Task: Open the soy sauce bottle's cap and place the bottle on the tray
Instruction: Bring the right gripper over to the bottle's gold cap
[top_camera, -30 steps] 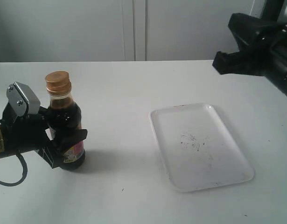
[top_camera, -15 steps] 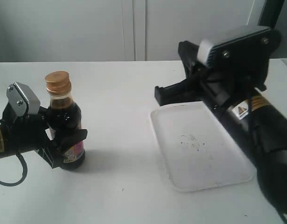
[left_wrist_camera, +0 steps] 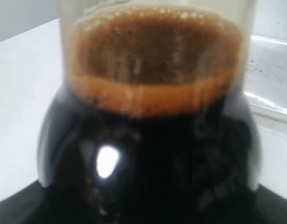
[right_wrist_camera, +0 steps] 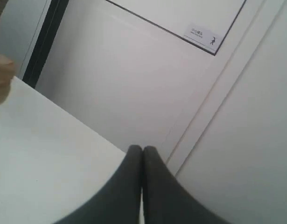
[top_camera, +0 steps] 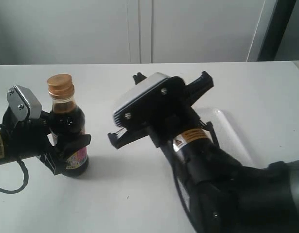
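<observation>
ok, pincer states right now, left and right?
Left pincer: closed on the soy sauce bottle, which stands on the table, cap shut.
Right pincer: closed, fingertips together, holding nothing.

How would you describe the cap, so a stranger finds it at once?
Look at the white table, left side, where the left gripper holds the soy sauce bottle. The cap sits on its neck: copper-gold, ribbed, closed.

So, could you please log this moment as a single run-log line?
left gripper: shut on soy sauce bottle | cap: closed | right gripper: shut, near bottle | tray: bottle not on it
</observation>
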`<action>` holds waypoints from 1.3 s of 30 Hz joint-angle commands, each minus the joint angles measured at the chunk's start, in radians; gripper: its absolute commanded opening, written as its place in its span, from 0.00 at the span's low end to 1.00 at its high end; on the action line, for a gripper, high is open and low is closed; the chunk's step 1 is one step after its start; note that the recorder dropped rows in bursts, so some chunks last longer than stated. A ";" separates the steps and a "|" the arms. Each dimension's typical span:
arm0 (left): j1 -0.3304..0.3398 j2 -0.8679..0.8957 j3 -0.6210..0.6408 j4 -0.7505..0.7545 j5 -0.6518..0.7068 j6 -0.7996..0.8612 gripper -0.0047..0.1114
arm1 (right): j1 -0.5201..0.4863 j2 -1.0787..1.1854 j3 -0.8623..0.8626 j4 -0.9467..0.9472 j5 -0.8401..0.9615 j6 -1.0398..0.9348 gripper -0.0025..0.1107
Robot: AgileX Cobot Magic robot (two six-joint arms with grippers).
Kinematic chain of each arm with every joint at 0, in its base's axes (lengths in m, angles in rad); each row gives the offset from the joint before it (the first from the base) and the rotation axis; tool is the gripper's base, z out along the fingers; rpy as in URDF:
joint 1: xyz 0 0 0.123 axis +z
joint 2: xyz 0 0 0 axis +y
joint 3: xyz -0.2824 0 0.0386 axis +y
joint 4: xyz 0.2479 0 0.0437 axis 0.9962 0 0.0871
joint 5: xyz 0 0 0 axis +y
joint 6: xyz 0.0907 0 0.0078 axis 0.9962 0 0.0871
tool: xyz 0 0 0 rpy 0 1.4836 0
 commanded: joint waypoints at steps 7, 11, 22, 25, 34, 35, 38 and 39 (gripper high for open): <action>-0.003 -0.004 -0.002 0.018 0.020 0.003 0.04 | 0.079 0.090 -0.157 0.150 0.074 -0.306 0.02; -0.003 -0.004 -0.002 0.018 0.020 0.003 0.04 | 0.084 0.097 -0.210 0.188 0.164 -0.357 0.02; -0.003 -0.004 -0.002 0.018 0.020 0.003 0.04 | 0.086 0.097 -0.356 0.397 0.381 -0.580 0.02; -0.003 -0.004 -0.002 0.018 0.020 0.003 0.04 | 0.086 0.097 -0.377 0.445 0.406 -0.620 0.02; -0.003 -0.004 -0.002 0.035 0.020 0.001 0.04 | 0.086 0.097 -0.412 0.456 0.439 -0.639 0.02; -0.003 -0.004 -0.002 0.035 0.020 0.001 0.04 | 0.086 0.097 -0.412 0.456 0.437 -0.647 0.02; -0.003 -0.004 -0.002 0.035 0.020 0.001 0.04 | 0.086 0.109 -0.419 0.456 0.413 -0.659 0.02; -0.003 -0.004 -0.002 0.035 0.020 0.001 0.04 | 0.086 0.120 -0.425 0.456 0.413 -0.671 0.02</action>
